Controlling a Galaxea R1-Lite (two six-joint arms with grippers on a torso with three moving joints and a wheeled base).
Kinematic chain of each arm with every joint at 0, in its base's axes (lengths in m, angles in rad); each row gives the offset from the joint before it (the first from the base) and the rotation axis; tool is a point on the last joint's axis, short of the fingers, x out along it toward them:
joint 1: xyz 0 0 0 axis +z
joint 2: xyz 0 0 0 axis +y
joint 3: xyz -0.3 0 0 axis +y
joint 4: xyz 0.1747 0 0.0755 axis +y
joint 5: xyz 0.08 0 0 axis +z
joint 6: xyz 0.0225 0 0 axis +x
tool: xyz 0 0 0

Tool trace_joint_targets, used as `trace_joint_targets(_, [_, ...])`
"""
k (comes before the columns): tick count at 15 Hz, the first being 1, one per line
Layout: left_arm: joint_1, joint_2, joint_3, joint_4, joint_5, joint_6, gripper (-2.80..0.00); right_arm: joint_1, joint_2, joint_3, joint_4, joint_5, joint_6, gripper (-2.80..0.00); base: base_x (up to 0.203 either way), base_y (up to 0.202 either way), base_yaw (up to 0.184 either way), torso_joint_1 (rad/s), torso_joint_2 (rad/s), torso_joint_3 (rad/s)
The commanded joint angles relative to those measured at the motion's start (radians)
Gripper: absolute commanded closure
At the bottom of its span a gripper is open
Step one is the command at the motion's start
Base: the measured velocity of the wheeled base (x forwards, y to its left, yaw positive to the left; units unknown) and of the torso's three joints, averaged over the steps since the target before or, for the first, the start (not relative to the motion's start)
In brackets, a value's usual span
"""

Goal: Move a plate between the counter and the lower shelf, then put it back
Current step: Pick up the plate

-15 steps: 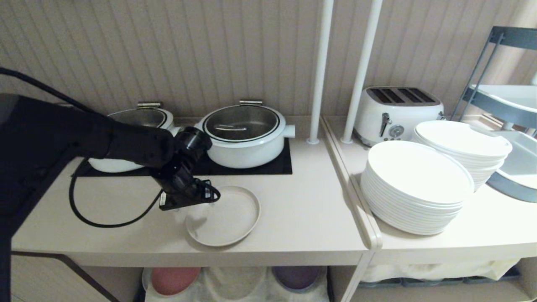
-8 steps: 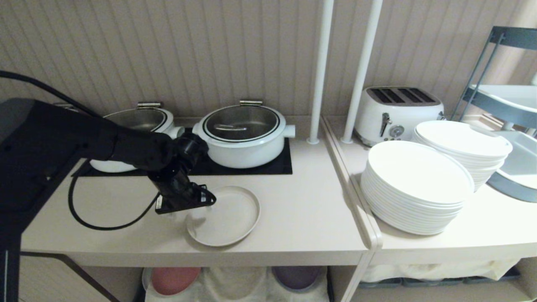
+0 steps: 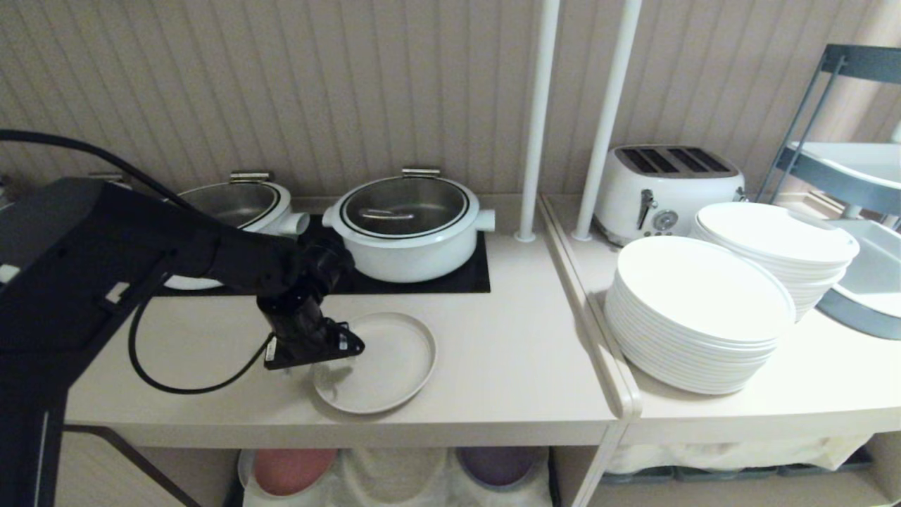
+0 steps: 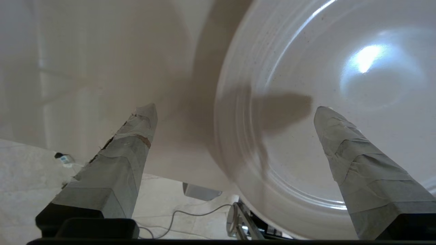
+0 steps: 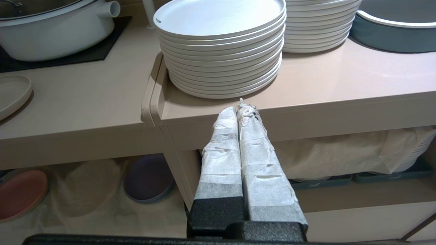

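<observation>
Plate [image 3: 376,362] lay flat on the counter [image 3: 507,373], unheld; left gripper [image 4: 235,112] hung over its near-left rim with fingers spread wide. Right gripper [image 5: 240,109] sat pinched together, parked. Whether the lower shelf [image 3: 394,475] trip was done couldn't be judged.

Two white pots [image 3: 408,229] sit on a black panel. A white toaster [image 3: 665,186] stands behind two stacks of glossy white plates [image 3: 700,313].

Counter [image 3: 507,366]: plate [image 3: 383,362] near front edge, two white pots [image 3: 408,229] behind.
</observation>
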Motion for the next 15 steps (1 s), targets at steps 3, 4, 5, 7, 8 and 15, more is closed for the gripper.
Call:
trace_joint_targets(3, [0.001, 0.030, -0.003, 0.000, 0.001, -0.004, -2.80, 0.000, 0.000, 0.000, -0.001, 0.000, 0.000, 0.00, 0.000, 0.000, 0.000, 0.000, 0.00, 0.000])
trace_joint_targets(4, [0.001, 0.034, -0.004, -0.001, 0.001, -0.005, -2.80, 0.000, 0.000, 0.000, -0.001, 0.000, 0.000, 0.00, 0.000, 0.000, 0.000, 0.000, 0.00, 0.000])
trace_joint_targets(5, [0.003, 0.038, -0.005, -0.003, 0.001, -0.005, -2.80, 0.000, 0.000, 0.000, 0.000, 0.000, 0.000, 0.00, 0.000, 0.000, 0.000, 0.000, 0.00, 0.000])
trace_joint_targets(7, [0.004, 0.045, -0.007, -0.004, 0.001, -0.006, -2.80, 0.000, 0.000, 0.000, -0.001, 0.000, 0.000, 0.00, 0.000, 0.000, 0.000, 0.000, 0.00, 0.000])
trace_joint_targets(8, [0.004, 0.045, -0.007, -0.004, 0.001, -0.006, -2.80, 0.000, 0.000, 0.000, 0.000, 0.000, 0.000, 0.00, 0.000, 0.000, 0.000, 0.000, 0.00, 0.000])
trace_joint_targets(15, [0.001, 0.043, -0.008, -0.055, 0.003, -0.003, 0.00, 0.000, 0.000, 0.000, 0.000, 0.000, 0.000, 0.00, 0.000, 0.000, 0.000, 0.000, 0.00, 0.000])
